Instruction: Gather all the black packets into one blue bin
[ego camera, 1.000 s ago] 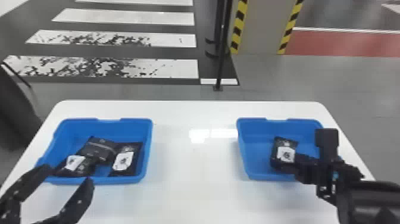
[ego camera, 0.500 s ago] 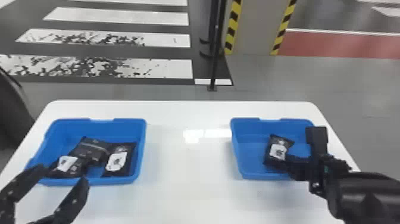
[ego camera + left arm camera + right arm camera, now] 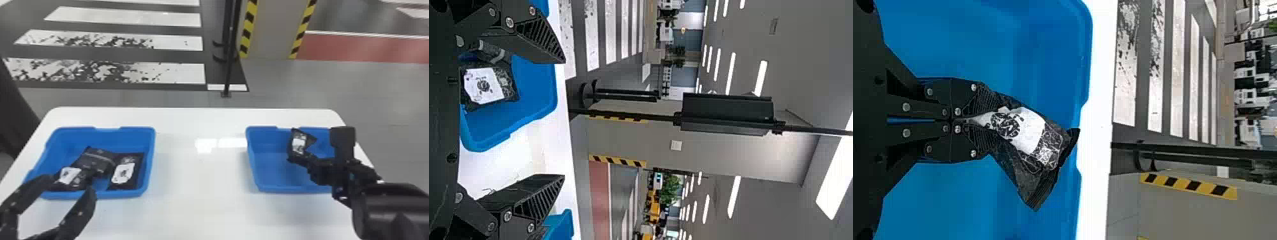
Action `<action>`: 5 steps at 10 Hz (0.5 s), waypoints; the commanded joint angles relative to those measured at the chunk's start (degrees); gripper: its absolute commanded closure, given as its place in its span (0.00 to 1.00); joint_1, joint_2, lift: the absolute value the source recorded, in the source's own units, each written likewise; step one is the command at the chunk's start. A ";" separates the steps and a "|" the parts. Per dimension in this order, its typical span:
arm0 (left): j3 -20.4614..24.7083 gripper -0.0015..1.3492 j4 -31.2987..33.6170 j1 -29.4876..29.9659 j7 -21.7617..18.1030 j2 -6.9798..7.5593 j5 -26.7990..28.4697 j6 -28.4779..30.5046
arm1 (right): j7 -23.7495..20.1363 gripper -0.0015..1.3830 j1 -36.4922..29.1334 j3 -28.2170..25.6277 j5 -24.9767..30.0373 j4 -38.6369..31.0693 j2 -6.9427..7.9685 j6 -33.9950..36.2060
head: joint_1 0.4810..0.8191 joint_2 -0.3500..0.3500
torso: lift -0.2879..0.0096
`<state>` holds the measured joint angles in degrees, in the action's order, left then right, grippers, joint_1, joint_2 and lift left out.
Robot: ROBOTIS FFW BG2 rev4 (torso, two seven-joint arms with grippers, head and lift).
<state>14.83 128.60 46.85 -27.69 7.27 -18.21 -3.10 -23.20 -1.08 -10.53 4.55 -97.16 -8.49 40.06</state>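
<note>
My right gripper [image 3: 308,159] is over the right blue bin [image 3: 265,189], shut on a black packet [image 3: 299,143] with a white label. In the right wrist view my right gripper [image 3: 970,121] pinches one end of that packet [image 3: 1025,137], the bin around it. Several black packets [image 3: 124,172] lie in the left blue bin [image 3: 148,166]. Parked at the near edge of that bin is my left gripper [image 3: 71,185], open with nothing between its fingers. The left wrist view has my left gripper [image 3: 564,120] with its fingers wide apart and a packet [image 3: 486,86] in the bin beyond.
Both bins stand on a white table [image 3: 198,178], with a wide stretch of tabletop between them. Behind the table are a thin black pole [image 3: 230,57] and a pillar [image 3: 273,28] with yellow and black edges.
The right gripper has risen and moved inward with the packet, which now hangs higher over its bin. The head view has shifted slightly. The left gripper stays by the left bin.
</note>
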 commanded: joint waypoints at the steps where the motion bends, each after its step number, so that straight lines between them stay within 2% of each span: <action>1: -0.89 0.17 0.00 -1.15 -0.79 1.26 -2.47 3.94 | 0.00 0.93 -4.68 -0.21 3.22 -10.34 0.23 -0.27 | 0.63 0.37 | 0.60; 3: -2.95 0.17 0.00 -4.67 -2.64 3.19 -7.50 11.25 | 0.00 0.93 -10.87 2.64 6.65 -22.15 0.14 -0.55 | 0.63 0.34 | 0.60; 5: -5.81 0.17 -0.14 -9.31 -4.39 5.12 -13.44 19.55 | -0.09 0.93 -15.09 9.50 7.45 -28.76 -0.74 -2.10 | 0.63 0.35 | 0.60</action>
<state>9.92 128.56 38.80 -32.11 11.81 -30.06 14.56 -23.31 -15.21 -3.12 11.78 -124.36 -8.96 38.47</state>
